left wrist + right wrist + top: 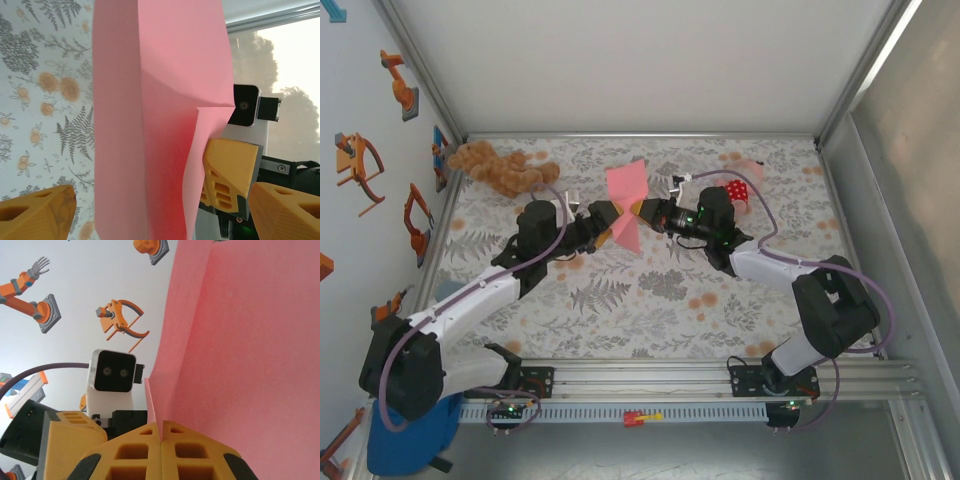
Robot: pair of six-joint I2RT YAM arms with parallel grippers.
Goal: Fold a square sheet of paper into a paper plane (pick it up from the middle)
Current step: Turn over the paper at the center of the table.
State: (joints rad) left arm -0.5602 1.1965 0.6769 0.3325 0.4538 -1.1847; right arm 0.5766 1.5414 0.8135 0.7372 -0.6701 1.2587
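The table [650, 290] lies open nearward, its walls well apart; mid-table, the right gripper [640, 211] pinches the creased square sheet of paper [625, 183]; the left gripper [604, 228] gapes wide, the sheet between its fingers.

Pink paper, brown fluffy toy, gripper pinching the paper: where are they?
Pink paper [626, 185], top view, its upper flap.
Brown fluffy toy [498, 168], top view, its middle.
Right gripper [161, 432], right wrist view, where its fingertips meet.

Floral-patterned table [650, 300] carries 2 plush toys: brown teddy [492, 166] far-left, pink toy [751, 170] far-right.
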